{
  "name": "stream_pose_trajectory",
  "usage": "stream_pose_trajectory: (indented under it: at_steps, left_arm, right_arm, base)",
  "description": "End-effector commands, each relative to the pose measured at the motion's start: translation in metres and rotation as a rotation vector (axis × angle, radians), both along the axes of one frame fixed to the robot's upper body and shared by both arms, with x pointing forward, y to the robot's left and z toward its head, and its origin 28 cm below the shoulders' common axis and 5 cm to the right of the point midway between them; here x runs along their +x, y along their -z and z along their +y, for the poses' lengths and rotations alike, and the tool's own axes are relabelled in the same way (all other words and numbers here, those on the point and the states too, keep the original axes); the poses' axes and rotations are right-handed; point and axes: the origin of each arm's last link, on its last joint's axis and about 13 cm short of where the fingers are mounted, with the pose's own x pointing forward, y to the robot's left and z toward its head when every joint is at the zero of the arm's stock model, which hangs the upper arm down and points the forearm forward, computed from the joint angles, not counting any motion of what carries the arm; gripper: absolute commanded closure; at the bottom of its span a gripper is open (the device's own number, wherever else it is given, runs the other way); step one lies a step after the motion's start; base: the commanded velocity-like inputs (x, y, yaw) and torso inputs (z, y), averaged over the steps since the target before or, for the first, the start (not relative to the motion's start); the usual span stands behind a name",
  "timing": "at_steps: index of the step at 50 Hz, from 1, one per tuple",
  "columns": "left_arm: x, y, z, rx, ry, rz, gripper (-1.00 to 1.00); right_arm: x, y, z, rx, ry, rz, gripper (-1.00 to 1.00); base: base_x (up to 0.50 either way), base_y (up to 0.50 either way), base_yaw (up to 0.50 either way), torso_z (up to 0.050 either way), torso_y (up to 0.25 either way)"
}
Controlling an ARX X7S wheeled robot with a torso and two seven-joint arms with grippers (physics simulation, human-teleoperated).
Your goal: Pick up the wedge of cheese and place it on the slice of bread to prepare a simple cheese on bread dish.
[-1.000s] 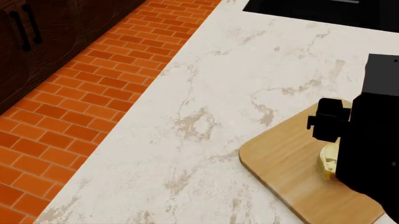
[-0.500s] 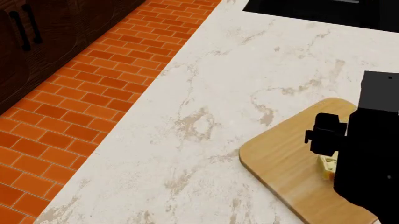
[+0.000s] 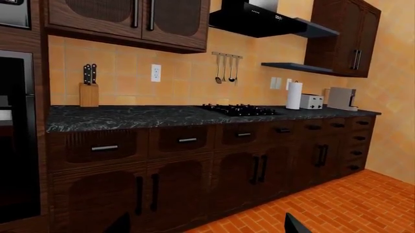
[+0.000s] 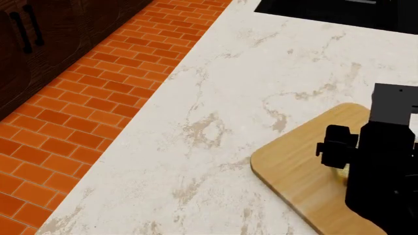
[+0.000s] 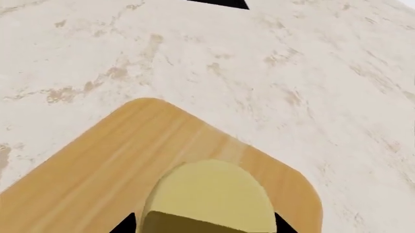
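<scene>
The wedge of cheese (image 5: 211,194), pale yellow and smooth, is held in my right gripper above the tan wooden cutting board (image 5: 116,160). My right gripper (image 5: 204,227) is closed on the cheese, and its two dark fingertips (image 5: 128,224) stand on either side of the cheese, against its sides. In the head view my black right arm (image 4: 382,166) covers most of the slice of bread, and only a pale sliver (image 4: 341,172) shows beside it. The slice of bread lies on the cutting board. My left gripper (image 3: 204,229) is open and empty, held up in the air and facing the kitchen cabinets.
The cutting board (image 4: 294,171) lies on the white marble counter (image 4: 248,98), whose left edge drops to an orange brick floor (image 4: 85,107). A black sink or hob opening (image 4: 326,12) is at the counter's far side. Dark cabinets (image 3: 194,165) stand across the room.
My right arm has moved lower and nearer over the cutting board, and it now covers almost all of the slice of bread in the head view.
</scene>
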Motion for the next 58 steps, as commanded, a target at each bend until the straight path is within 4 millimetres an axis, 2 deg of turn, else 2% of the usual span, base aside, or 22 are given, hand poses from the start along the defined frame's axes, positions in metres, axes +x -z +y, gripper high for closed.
stream_pose_trajectory:
  at_steps: [1, 6, 10, 11, 14, 15, 18, 19, 23, 26, 29, 32, 35, 38, 41, 43, 47, 50, 53, 58]
  left_arm:
    - [0.000, 0.000, 0.000, 0.001, -0.002, 0.000, -1.00]
    - [0.000, 0.000, 0.000, 0.000, -0.001, -0.002, -1.00]
    - [-0.001, 0.000, 0.000, 0.001, -0.004, -0.005, -1.00]
    - [-0.001, 0.000, 0.000, 0.001, -0.004, -0.007, -1.00]
    - [-0.001, 0.000, 0.000, 0.003, -0.005, -0.011, -1.00]
    - [-0.001, 0.000, 0.000, 0.003, -0.003, -0.010, -1.00]
    - [-0.001, 0.000, 0.000, 0.004, -0.002, -0.014, -1.00]
    - [-0.002, 0.000, 0.000, 0.006, -0.002, -0.018, -1.00]
    - [-0.002, 0.000, 0.000, 0.007, 0.001, -0.021, -1.00]
    - [-0.001, 0.001, 0.000, 0.008, 0.004, -0.023, -1.00]
    - [-0.001, 0.001, 0.000, 0.008, 0.006, -0.022, -1.00]
    - [0.000, 0.001, 0.000, 0.008, 0.007, -0.020, -1.00]
    - [0.000, 0.001, 0.000, 0.008, 0.010, -0.017, -1.00]
    - [-0.001, 0.001, 0.000, 0.011, 0.006, -0.021, -1.00]
    - [-0.002, 0.000, -0.001, 0.010, 0.004, -0.024, -1.00]
    - [-0.002, -0.001, -0.001, 0.011, 0.004, -0.023, -1.00]
    - [-0.002, -0.001, -0.001, 0.010, 0.005, -0.021, -1.00]
    - [-0.003, -0.001, -0.002, 0.010, 0.004, -0.021, -1.00]
    - [-0.003, -0.001, -0.002, 0.010, 0.004, -0.023, -1.00]
    - [-0.003, -0.001, -0.002, 0.010, 0.008, -0.021, -1.00]
  right_arm:
    - [-0.012, -0.002, -0.003, -0.024, -0.013, 0.022, -1.00]
    - [-0.022, -0.028, -0.003, -0.041, -0.013, -0.048, -1.00]
    - [-0.033, -0.060, 0.000, -0.082, -0.016, -0.134, -1.00]
    - [-0.041, -0.079, 0.003, -0.096, -0.027, -0.185, -1.00]
    - [-0.050, -0.104, 0.005, -0.105, -0.022, -0.247, -1.00]
    - [-0.057, -0.118, 0.006, -0.107, -0.036, -0.279, -1.00]
    - [-0.064, -0.131, 0.008, -0.111, -0.050, -0.311, -1.00]
    - [-0.079, -0.155, 0.011, -0.130, -0.064, -0.359, -1.00]
    - [-0.113, -0.200, 0.015, -0.171, -0.072, -0.472, -1.00]
    - [-0.136, -0.220, 0.017, -0.185, -0.092, -0.526, -1.00]
    - [-0.169, -0.235, 0.023, -0.201, -0.115, -0.588, -1.00]
    - [-0.189, -0.235, 0.026, -0.195, -0.150, -0.629, -1.00]
    - [-0.214, -0.220, 0.034, -0.207, -0.198, -0.675, -1.00]
    - [-0.228, -0.206, 0.042, -0.257, -0.253, -0.697, -1.00]
    - [-0.249, -0.190, 0.055, -0.239, -0.343, -0.737, -1.00]
    - [-0.255, -0.181, 0.060, -0.219, -0.385, -0.749, -1.00]
    - [-0.264, -0.164, 0.072, -0.183, -0.486, -0.752, -1.00]
    - [-0.264, -0.162, 0.073, -0.190, -0.505, -0.747, -1.00]
    - [-0.257, -0.157, 0.080, -0.162, -0.582, -0.746, -1.00]
    - [-0.246, -0.146, 0.081, -0.153, -0.604, -0.768, -1.00]
  base:
    - [0.00, 0.00, 0.00, 0.000, 0.000]
    - [0.00, 0.00, 0.00, 0.000, 0.000]
    - [0.00, 0.00, 0.00, 0.000, 0.000]
    - [0.00, 0.00, 0.00, 0.000, 0.000]
    - [0.00, 0.00, 0.00, 0.000, 0.000]
    - [0.00, 0.00, 0.00, 0.000, 0.000]
    - [0.00, 0.00, 0.00, 0.000, 0.000]
    - [0.00, 0.00, 0.00, 0.000, 0.000]
    - [0.00, 0.00, 0.00, 0.000, 0.000]
    - [0.00, 0.00, 0.00, 0.000, 0.000]
    - [0.00, 0.00, 0.00, 0.000, 0.000]
    - [0.00, 0.00, 0.00, 0.000, 0.000]
    - [0.00, 0.00, 0.00, 0.000, 0.000]
    - [0.00, 0.00, 0.00, 0.000, 0.000]
    - [0.00, 0.00, 0.00, 0.000, 0.000]
    - [0.00, 0.00, 0.00, 0.000, 0.000]
    - [0.00, 0.00, 0.00, 0.000, 0.000]
    - [0.00, 0.00, 0.00, 0.000, 0.000]
    - [0.00, 0.00, 0.00, 0.000, 0.000]
    - [0.00, 0.00, 0.00, 0.000, 0.000]
